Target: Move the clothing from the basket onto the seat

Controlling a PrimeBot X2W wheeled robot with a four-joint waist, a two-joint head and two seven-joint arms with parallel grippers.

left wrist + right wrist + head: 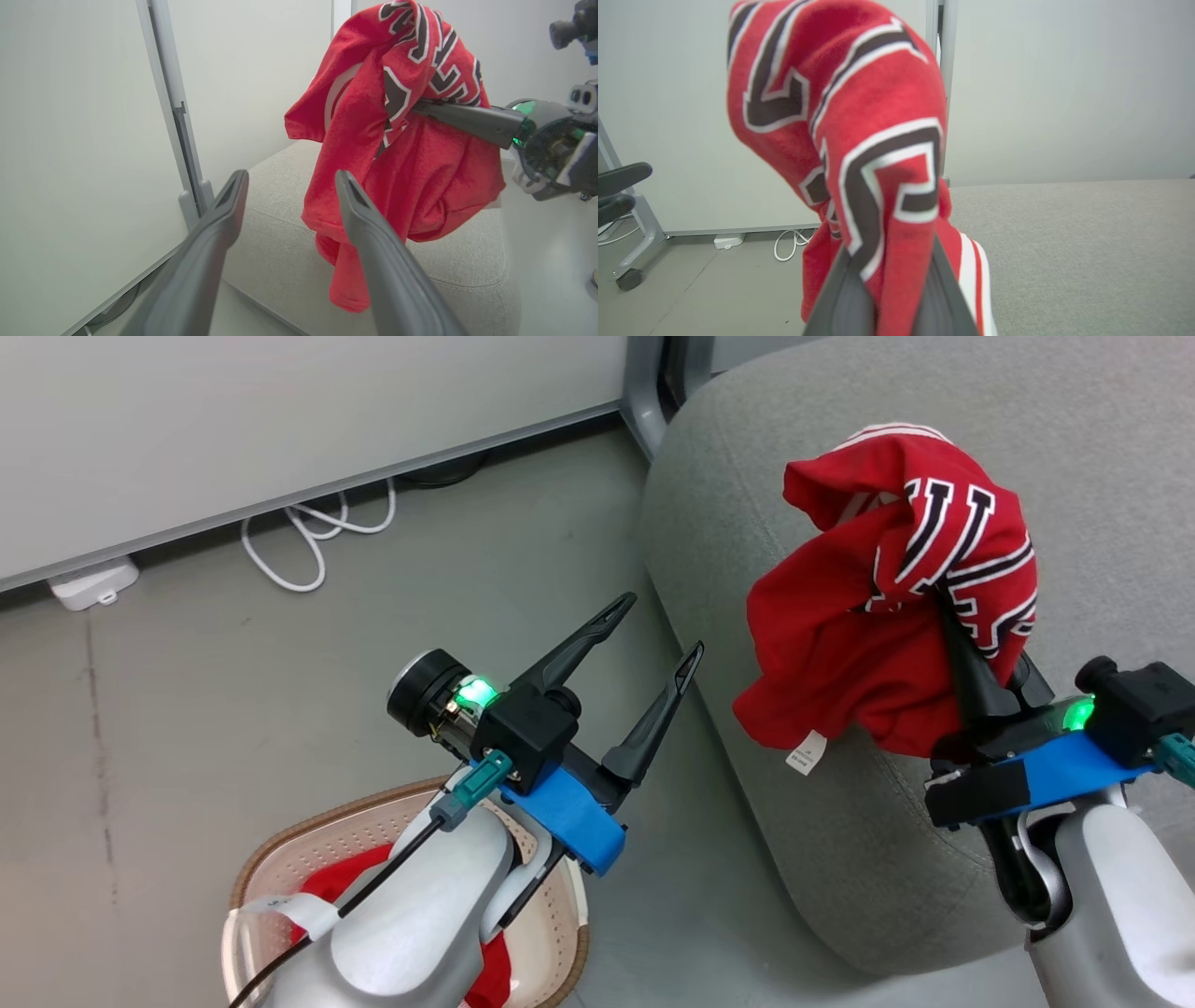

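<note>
Right end effector [957, 635] pinching lettered jersey [840, 644] above seat [747, 476]; left end effector [665, 625] spread, empty. Next: lower, release. Second garment [350, 887] waits in basket [280, 845].

The grey floor [187, 709] is smooth, with a faint dark seam running from far to near on its left side. At the near left the basket [308, 845] stands on it, with red clothing [350, 882] inside. Along the foot of the far wall lies a looped white cable [308, 537], and left of that a small white box [93, 583]. The seat [747, 457] stands on the floor at the right, reaching to the far wall. A grey panel foot with a caster [628, 279] stands farther left.
</note>
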